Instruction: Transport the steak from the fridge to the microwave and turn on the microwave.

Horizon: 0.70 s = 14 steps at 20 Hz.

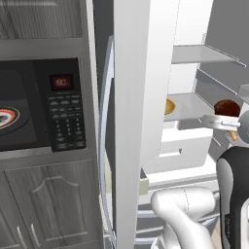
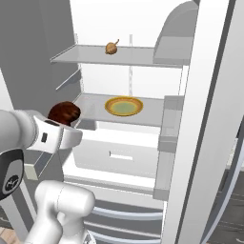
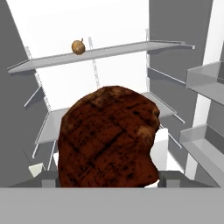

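Left base view: microwave door standing closed, one plate sitting inside; steak riding at end effector beside open fridge.

Right base view: steak hanging clear of middle shelf; one yellow dish, one onion remaining inside.

Hand view: fingers clamping steak (wide grip). Judging pickup done; carrying, placing, starting microwave remaining

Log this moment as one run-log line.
phase: carry | gripper: shut on steak | fridge: door open | microwave: not yet reached
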Motion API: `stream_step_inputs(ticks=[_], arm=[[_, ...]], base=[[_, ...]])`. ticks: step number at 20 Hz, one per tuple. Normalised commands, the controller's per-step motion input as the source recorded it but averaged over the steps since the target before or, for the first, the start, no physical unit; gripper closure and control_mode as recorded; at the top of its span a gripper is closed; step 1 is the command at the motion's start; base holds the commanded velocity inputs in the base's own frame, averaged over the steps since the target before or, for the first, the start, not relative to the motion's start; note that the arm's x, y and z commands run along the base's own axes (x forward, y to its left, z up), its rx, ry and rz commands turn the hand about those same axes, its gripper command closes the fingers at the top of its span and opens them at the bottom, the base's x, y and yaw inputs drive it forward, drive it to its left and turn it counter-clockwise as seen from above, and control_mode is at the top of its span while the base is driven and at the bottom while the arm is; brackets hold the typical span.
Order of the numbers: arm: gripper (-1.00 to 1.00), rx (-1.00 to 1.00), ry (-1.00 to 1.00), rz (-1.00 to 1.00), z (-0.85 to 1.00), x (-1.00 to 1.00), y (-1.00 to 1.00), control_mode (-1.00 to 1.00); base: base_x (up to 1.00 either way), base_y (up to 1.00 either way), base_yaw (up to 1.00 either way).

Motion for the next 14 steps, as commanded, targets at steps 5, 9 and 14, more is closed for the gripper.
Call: stream_step_inputs(ticks=[5,9,14], arm=[[1.00,0.00,0.00,0.00,0.00,0.00,0.00,1.00],[1.00,0.00,0.00,0.00,0.00,0.00,0.00,1.00],[1.00,0.00,0.00,0.00,0.00,0.00,0.00,1.00]], base=[[-0.24,0.00,0.00],[-0.27,0.00,0.00],[-0.59,0.00,0.00]])
